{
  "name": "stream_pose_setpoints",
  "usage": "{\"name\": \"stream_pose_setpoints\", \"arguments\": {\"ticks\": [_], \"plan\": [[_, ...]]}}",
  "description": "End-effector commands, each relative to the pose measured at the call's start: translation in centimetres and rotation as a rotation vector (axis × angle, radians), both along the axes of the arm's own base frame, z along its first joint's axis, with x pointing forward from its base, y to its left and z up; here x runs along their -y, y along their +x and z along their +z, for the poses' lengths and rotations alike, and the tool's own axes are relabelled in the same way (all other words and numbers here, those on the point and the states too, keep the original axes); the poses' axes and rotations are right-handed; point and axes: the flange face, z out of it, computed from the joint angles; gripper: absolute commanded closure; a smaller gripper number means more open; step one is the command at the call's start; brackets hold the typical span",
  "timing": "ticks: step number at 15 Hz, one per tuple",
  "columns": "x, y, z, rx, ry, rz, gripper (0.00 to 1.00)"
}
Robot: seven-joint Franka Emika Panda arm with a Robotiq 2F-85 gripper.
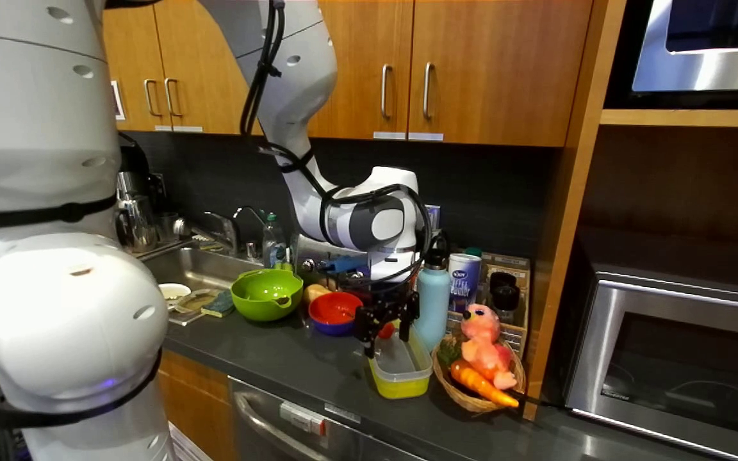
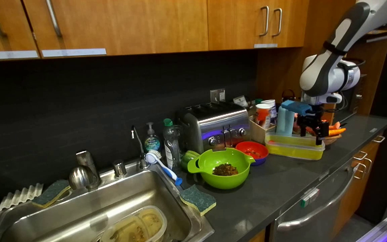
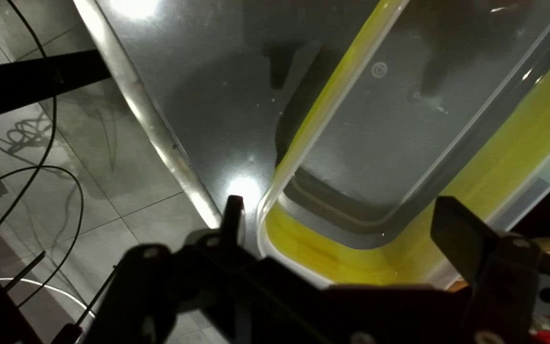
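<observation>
My gripper is open and holds nothing. It is above one end of a clear plastic container with yellow sides. The gripper and container also show in an exterior view. In the wrist view the container spreads between the fingers. One finger shows outside its rim on the counter-edge side, the other against its opposite wall. Whether either touches the container I cannot tell. A small red thing shows at the container's far end. A light blue bottle stands right beside the container.
A wicker basket with a pink plush toy and a carrot sits beside the container. A red bowl, a green bowl, a toaster and a sink line the counter. Cabinets hang above.
</observation>
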Motion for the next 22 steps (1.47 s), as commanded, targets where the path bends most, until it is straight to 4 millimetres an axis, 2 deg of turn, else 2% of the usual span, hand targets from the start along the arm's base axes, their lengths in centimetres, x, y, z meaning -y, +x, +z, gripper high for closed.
{"name": "stream_pose_setpoints", "arguments": {"ticks": [1, 7, 10, 12, 14, 20, 22], "plan": [[-0.7, -0.2, -1.1, 0.003, 0.015, -0.019, 0.00], [-3.3, -0.4, -2.9, -0.035, 0.094, -0.020, 0.00], [-3.9, -0.4, -3.7, -0.052, 0.102, -0.019, 0.00], [-4.0, -0.4, -4.1, -0.061, 0.105, -0.017, 0.26], [-4.0, -0.4, -4.3, -0.067, 0.106, -0.013, 0.39], [-3.8, -0.7, -4.2, -0.066, 0.105, -0.007, 0.88], [-3.7, -0.9, -4.1, -0.067, 0.108, -0.007, 0.98]]}}
